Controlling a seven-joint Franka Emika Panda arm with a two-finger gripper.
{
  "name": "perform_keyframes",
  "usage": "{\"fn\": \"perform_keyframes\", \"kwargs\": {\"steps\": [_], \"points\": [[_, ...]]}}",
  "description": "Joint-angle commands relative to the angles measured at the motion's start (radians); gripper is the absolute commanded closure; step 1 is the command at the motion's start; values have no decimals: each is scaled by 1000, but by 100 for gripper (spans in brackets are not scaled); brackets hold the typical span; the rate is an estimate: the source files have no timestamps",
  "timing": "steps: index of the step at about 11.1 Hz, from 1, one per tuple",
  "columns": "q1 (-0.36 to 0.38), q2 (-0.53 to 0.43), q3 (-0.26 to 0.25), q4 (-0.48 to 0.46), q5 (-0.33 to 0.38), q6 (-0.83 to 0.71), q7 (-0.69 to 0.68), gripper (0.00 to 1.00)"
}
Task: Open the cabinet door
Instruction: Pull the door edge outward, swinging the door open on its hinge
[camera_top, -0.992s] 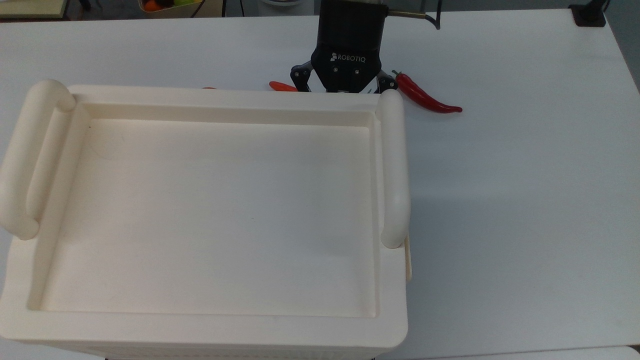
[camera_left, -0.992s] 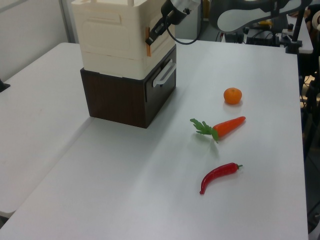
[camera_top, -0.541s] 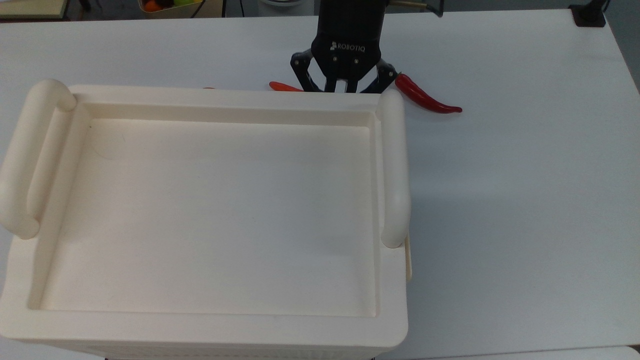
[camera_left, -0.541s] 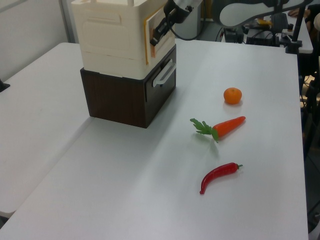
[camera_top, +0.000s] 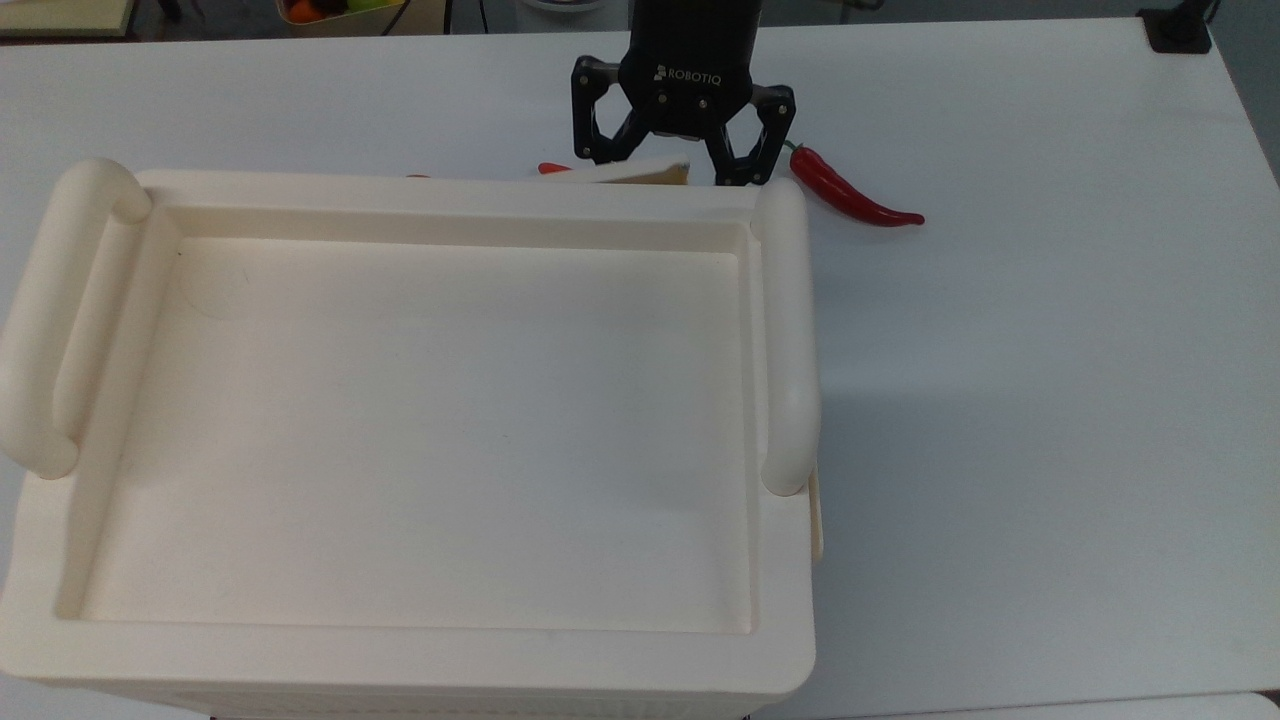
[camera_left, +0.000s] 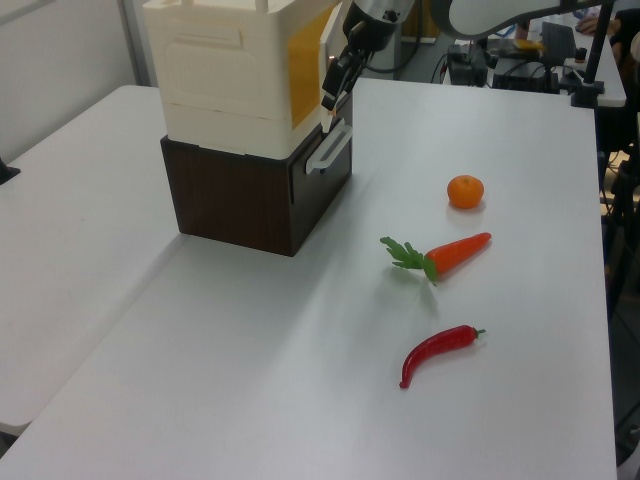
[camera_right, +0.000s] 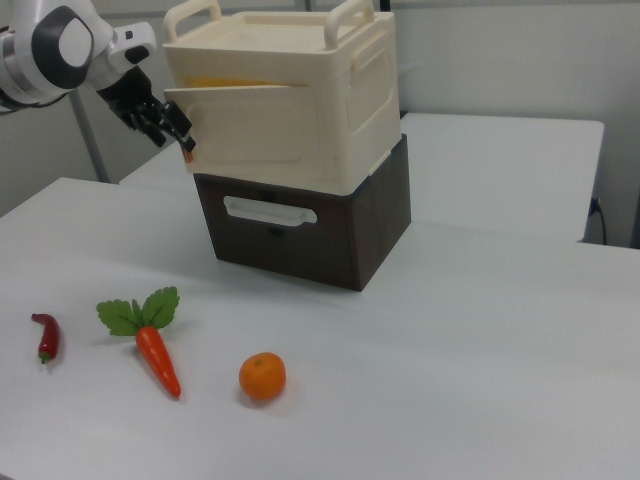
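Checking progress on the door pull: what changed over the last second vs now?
The cabinet door has swung out from nearly flush to partly open, the cabinet's yellow-orange interior showing in the left view. The gripper backed away from the cabinet, toward the top view's top, and its fingers spread; whether they still touch the door's edge is unclear. Chili, carrot, orange and cabinet stayed put.
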Motion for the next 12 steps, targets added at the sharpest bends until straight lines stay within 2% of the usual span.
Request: {"fn": "perform_keyframes", "kwargs": {"steps": [1, 3, 6, 9, 12], "points": [[0, -88, 0, -9, 35, -94, -5, 0], [-4, -104, -4, 57, 34, -135, -6, 0], [-4, -91, -7, 132, 26, -113, -28, 0], [3, -62, -10, 128, 21, 36, -29, 0], [3, -12, -10, 128, 15, 76, -34, 0]]}}
